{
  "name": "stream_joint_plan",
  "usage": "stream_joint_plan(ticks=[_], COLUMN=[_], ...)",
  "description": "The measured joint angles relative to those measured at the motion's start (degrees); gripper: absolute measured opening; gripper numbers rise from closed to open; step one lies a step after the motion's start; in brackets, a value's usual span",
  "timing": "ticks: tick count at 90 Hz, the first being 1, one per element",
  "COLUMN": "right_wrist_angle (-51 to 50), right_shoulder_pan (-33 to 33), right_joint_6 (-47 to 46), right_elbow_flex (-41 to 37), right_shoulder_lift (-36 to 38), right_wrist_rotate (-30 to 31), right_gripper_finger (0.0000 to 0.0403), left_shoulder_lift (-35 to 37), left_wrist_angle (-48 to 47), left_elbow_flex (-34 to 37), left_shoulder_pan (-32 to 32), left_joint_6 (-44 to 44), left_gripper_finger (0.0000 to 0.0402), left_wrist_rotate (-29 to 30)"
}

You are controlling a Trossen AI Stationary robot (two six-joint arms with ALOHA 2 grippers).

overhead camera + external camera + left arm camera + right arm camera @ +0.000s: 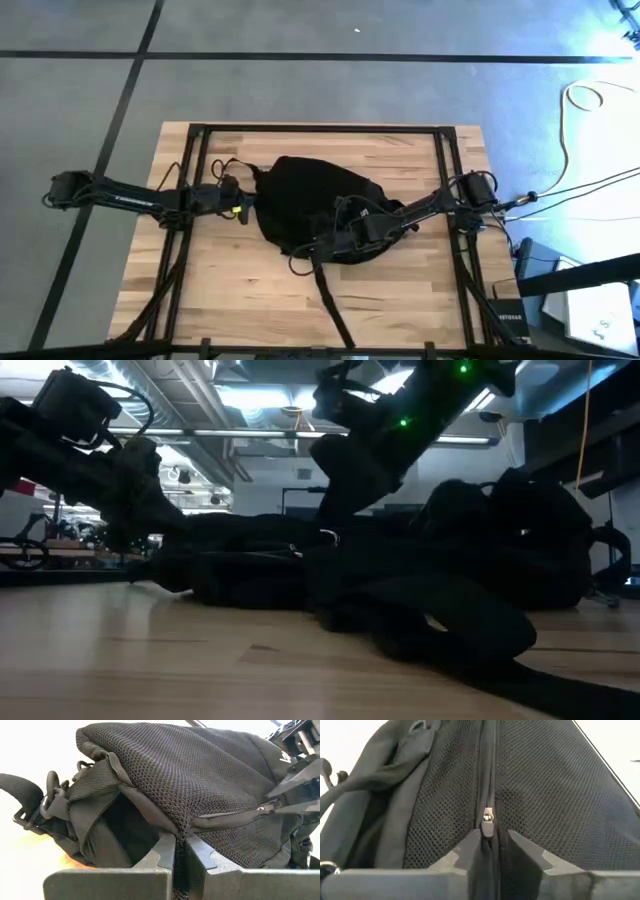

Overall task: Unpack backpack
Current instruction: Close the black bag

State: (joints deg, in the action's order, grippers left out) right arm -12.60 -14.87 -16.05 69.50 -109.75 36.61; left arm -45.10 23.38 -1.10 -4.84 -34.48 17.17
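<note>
- Nothing is out of the backpack (310,205) yet; it lies at the table (400,290) centre, zipper (487,820) mostly closed.
- Left gripper (180,851), at its 9 o'clock side, is clamped on the mesh edge.
- Right gripper (494,842), at 6 o'clock, has its fingers slightly apart around the zipper pull.

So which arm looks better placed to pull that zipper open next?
Probably the right. Its end effector sits over the backpack with the zipper pull just ahead of its fingertips. The left end effector is pinching mesh fabric at the backpack's edge, seemingly steadying it.
</note>
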Motion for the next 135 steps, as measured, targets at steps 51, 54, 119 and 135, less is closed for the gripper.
stream_joint_plan(ticks=[51,54,119,135], right_wrist_angle=[6.77,6.77,0.52,-0.69], right_shoulder_pan=[2.54,2.54,2.47,2.13], right_joint_6=[10.44,10.65,11.36,11.43], right_elbow_flex=[-0.36,-0.36,-0.29,-0.36], right_shoulder_lift=[-3.74,-3.74,-2.29,-1.14], right_wrist_rotate=[-0.82,-0.84,-3.33,-3.35], right_gripper_finger=[0.011,0.01,0.0001,0.0001], left_shoulder_lift=[0.0,0.0,0.0,0.0], left_wrist_angle=[-0.75,-0.82,-0.87,-1.07], left_elbow_flex=[-0.03,-0.02,-0.07,-0.07], left_shoulder_pan=[-0.02,-0.02,0.0,0.0], left_joint_6=[0.41,0.4,0.71,0.76], left_gripper_finger=[0.0,0.0,0.0,0.0], left_wrist_rotate=[0.13,0.15,-0.02,0.06])
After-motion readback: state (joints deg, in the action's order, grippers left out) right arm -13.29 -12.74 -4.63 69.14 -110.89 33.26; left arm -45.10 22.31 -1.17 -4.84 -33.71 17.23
